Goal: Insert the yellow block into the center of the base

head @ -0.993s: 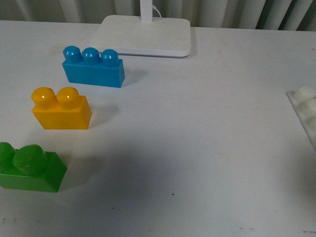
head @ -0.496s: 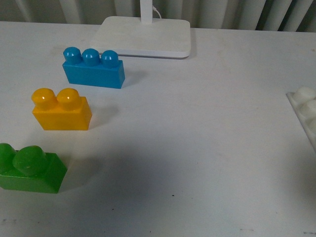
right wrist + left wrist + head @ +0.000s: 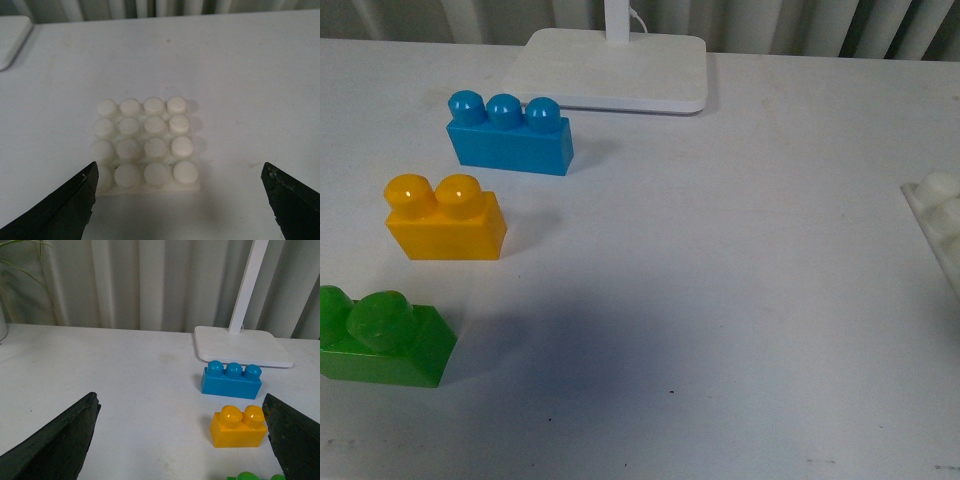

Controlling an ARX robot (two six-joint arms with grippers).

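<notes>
On the table (image 3: pixel 740 300), the yellow block (image 3: pixel 445 222) stands apart from the base (image 3: pixel 131 126); left claw (image 3: pixel 179 397) and right claw (image 3: pixel 179 166) gape wide.

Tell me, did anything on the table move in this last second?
Hardly anything. The shadow on the table beside the green block has darkened; no arm shows in the front view. The yellow block, blue block and base sit where they were, untouched.
</notes>
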